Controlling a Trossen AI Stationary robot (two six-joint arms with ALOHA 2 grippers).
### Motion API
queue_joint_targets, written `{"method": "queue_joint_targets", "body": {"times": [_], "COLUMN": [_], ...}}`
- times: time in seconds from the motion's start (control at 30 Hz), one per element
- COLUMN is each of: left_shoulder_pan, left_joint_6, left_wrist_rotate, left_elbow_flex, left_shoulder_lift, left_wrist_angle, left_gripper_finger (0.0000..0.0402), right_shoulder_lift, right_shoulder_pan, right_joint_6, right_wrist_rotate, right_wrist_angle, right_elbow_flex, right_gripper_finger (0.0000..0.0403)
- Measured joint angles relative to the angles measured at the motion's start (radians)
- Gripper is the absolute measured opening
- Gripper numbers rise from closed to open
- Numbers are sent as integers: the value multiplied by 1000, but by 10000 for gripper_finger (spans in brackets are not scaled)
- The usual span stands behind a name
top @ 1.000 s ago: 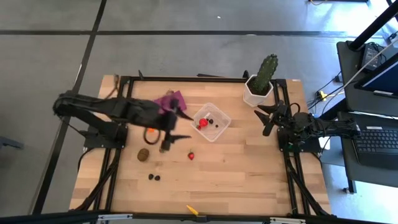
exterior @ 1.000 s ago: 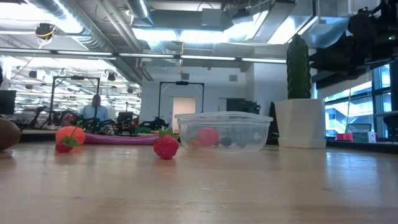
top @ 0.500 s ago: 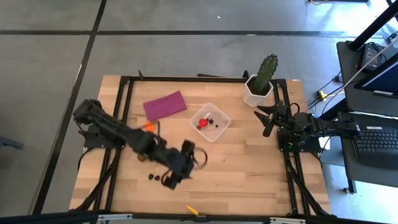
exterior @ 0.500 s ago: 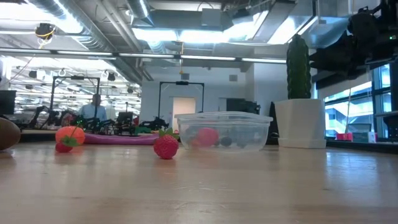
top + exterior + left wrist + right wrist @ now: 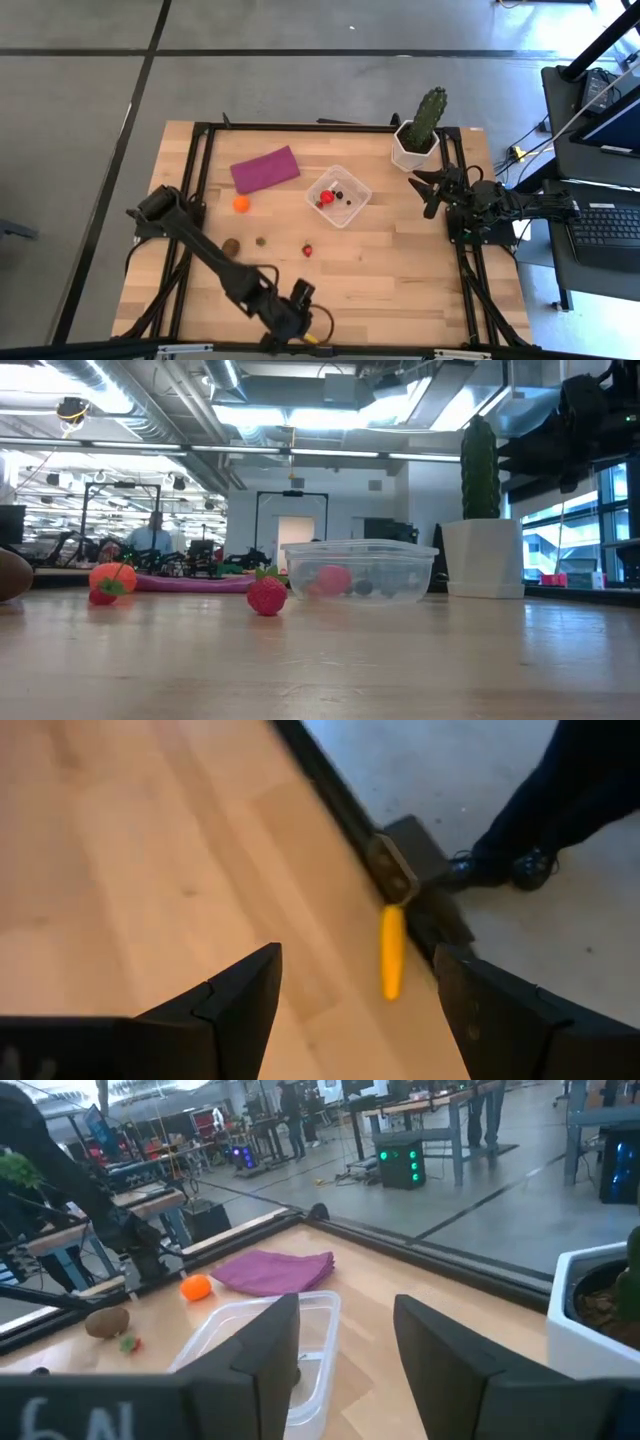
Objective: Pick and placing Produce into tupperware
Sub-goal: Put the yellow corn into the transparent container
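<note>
The clear tupperware (image 5: 338,195) stands on the wooden table with a red piece and dark berries inside. Loose produce lies on the table: an orange ball (image 5: 241,203), a brown kiwi (image 5: 231,246), a strawberry (image 5: 307,249) and a small yellow piece (image 5: 392,952) at the near edge. My left gripper (image 5: 355,970) is open, stretched out to the near edge and slanting down, with the yellow piece just ahead of its fingers. My right gripper (image 5: 430,190) waits open at the table's right side, pointing level toward the tupperware (image 5: 260,1350).
A purple cloth (image 5: 265,168) lies flat at the far left of the tupperware. A cactus in a white pot (image 5: 420,130) stands at the far right corner. A black frame rail (image 5: 330,790) runs along the near edge; a person's shoes (image 5: 500,870) stand on the floor beyond it.
My left gripper has swept from beside the tupperware and the purple cloth toward the table's near edge, sinking and tipping downward, and now hovers by the yellow piece. The orange ball and the kiwi have come out from under the arm. My right arm has stayed put.
</note>
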State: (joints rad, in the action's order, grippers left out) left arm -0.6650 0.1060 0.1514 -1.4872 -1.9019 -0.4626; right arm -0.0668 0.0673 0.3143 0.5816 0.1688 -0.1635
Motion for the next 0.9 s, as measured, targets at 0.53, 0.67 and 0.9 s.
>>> {"method": "queue_joint_targets", "body": {"times": [0.53,0.67,0.9], "left_shoulder_pan": [-35,-28,-18], "left_joint_6": [153,148,147], "left_wrist_rotate": [24,27,7], "left_elbow_flex": [0,0,1], "left_shoulder_lift": [-154,-161,-170], "left_wrist_angle": [76,75,53], "left_gripper_finger": [253,253,253], "right_shoulder_lift": [0,0,0], "right_shoulder_pan": [0,0,0], "right_joint_6": [49,48,46], "right_wrist_rotate": [0,-1,-2], "right_wrist_angle": [-1,0,0], "right_elbow_flex": [0,0,0], "right_gripper_finger": [168,168,168]}}
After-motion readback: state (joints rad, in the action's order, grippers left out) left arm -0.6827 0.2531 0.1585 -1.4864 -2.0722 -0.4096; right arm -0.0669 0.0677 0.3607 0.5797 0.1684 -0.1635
